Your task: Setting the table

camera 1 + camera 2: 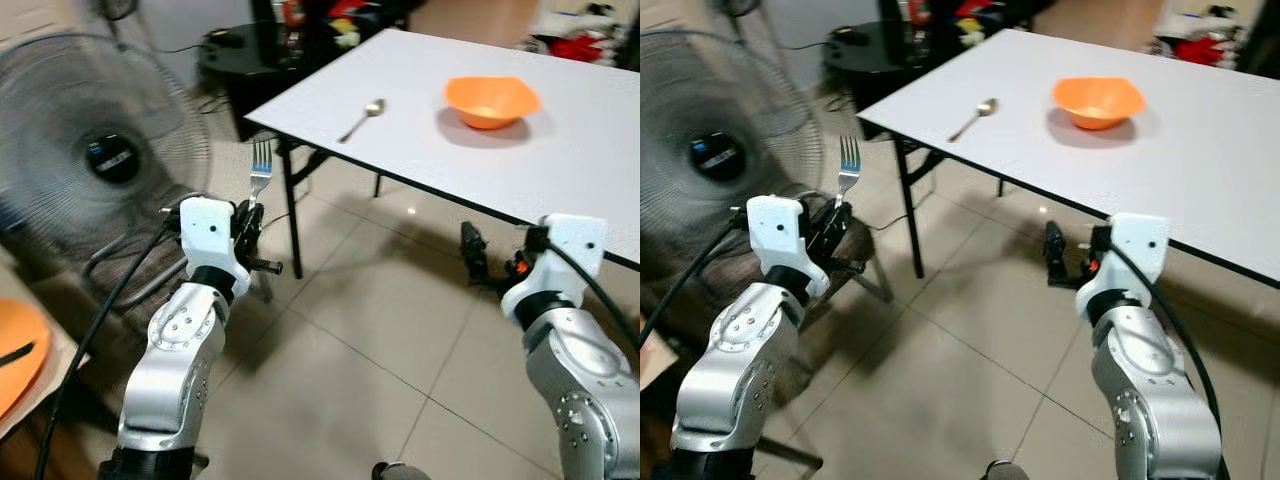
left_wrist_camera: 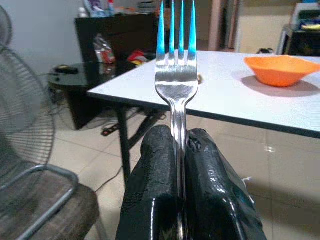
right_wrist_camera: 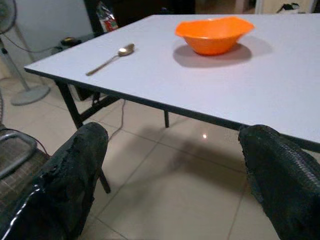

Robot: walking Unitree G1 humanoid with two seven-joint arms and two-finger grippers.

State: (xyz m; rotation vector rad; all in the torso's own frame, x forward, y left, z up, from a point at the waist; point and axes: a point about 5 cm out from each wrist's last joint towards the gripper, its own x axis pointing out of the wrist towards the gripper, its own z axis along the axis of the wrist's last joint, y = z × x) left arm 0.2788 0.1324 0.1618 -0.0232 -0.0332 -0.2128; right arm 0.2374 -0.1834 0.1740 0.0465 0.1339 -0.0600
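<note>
A silver fork (image 1: 260, 166) stands upright, tines up, held in my left gripper (image 1: 248, 222), which is shut on its handle; in the left wrist view the fork (image 2: 176, 85) rises from between the black fingers (image 2: 152, 190). It is left of the white table (image 1: 560, 160). On the table lie a spoon (image 1: 362, 119) near the left corner and an orange bowl (image 1: 491, 100) to its right. My right gripper (image 1: 492, 260) hangs open in front of the table's near edge, its fingers (image 3: 65, 185) spread wide with nothing between them.
A large standing fan (image 1: 95, 160) is at my left, with a chair (image 2: 45, 200) below it. A black low table (image 1: 250, 55) with clutter sits behind the white table's corner. An orange object (image 1: 18, 355) lies at the far left edge. Tiled floor (image 1: 370, 370) stretches ahead.
</note>
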